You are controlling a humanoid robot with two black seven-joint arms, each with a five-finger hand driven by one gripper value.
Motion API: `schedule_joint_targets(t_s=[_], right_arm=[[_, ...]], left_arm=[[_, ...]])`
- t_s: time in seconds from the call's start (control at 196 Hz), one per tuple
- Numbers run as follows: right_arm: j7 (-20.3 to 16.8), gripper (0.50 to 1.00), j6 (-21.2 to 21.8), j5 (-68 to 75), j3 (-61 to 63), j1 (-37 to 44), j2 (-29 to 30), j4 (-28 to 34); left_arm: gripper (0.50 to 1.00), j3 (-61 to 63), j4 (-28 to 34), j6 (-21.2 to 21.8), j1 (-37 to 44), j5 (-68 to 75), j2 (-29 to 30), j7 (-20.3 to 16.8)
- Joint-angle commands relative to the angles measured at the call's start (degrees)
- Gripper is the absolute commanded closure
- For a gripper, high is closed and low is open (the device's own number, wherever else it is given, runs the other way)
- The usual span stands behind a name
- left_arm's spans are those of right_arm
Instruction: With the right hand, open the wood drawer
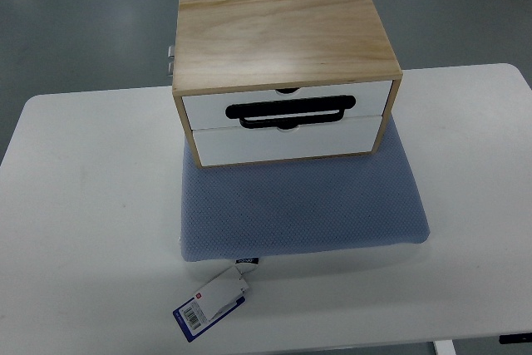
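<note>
A tag (212, 303) with a barcode hangs off the front edge of the blue-grey cushion (303, 205); its print is too small to read. The cushion lies on a white table (83, 205) over a grey floor (75, 22). The wooden drawer box (283, 35) stands on the cushion's rear part, long axis left to right. Both white drawer fronts (283, 126) face the camera and sit flush; a black handle (291, 110) crosses them. Neither robot hand appears, so finger state cannot be told.
</note>
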Motion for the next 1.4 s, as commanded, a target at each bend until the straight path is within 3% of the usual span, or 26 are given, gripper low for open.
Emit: schedule_joint_targets(t_s=[0.0,0.072,0.148,0.164,0.255,0.48,0.685,0.72,0.802,0.869,1.058,1.155,1.395], right_arm=[[-3.82,0.556,1.06,0.01,-4.88,7.11,0.45,5.96],[-6.28,0.556,1.06,0.19,-7.86,14.05,1.5,12.72],[-6.63,0.556,1.06,0.28,-8.31,15.11,1.77,14.13],[-8.03,0.556,1.06,0.45,-9.36,17.48,3.52,17.99],[-10.23,0.556,1.06,1.07,-10.59,18.63,6.25,20.81],[-11.99,0.556,1.06,5.29,-11.82,15.82,12.22,21.08],[-14.1,0.556,1.06,7.4,-11.91,12.21,13.9,21.08],[-16.29,0.556,1.06,9.33,-11.91,10.89,14.42,20.99],[-16.91,0.556,0.6,10.21,-11.91,10.19,14.51,20.9],[-19.81,0.556,-2.12,13.2,-11.91,8.78,14.86,20.81],[-19.83,0.556,-4.14,13.46,-11.91,7.38,14.95,20.81],[-19.83,0.554,-7.39,13.29,-12.96,6.5,15.39,20.81],[-19.83,0.554,-7.57,11.35,-13.32,5.88,15.39,20.81]], left_arm=[[0.5,0.0,0.03,0.01,-0.04,-0.07,-0.02,0.0],[0.5,0.0,0.03,0.01,-0.04,-0.07,-0.02,0.0],[0.5,0.0,0.03,0.01,-0.04,-0.07,-0.02,0.0],[0.5,0.0,-0.06,0.01,-0.04,-0.07,-0.02,0.0],[0.5,0.0,0.03,0.01,-0.04,-0.07,-0.02,0.0],[0.5,-0.08,0.2,0.01,-0.04,-0.24,-0.02,0.0],[0.5,-0.08,0.12,0.01,-0.04,-0.24,-0.02,0.0],[0.5,-0.08,0.2,0.01,-0.04,-0.24,-0.02,0.0],[0.5,-0.08,0.2,0.01,0.05,-0.24,-0.02,0.0],[0.5,-0.08,0.2,0.01,-0.04,-0.24,-0.02,0.0],[0.5,-0.08,0.2,0.09,-0.04,-0.24,-0.02,0.0],[0.5,0.0,0.2,0.09,-0.04,-0.24,-0.02,0.0],[0.5,0.0,0.2,0.01,-0.04,-0.24,-0.02,0.0]])
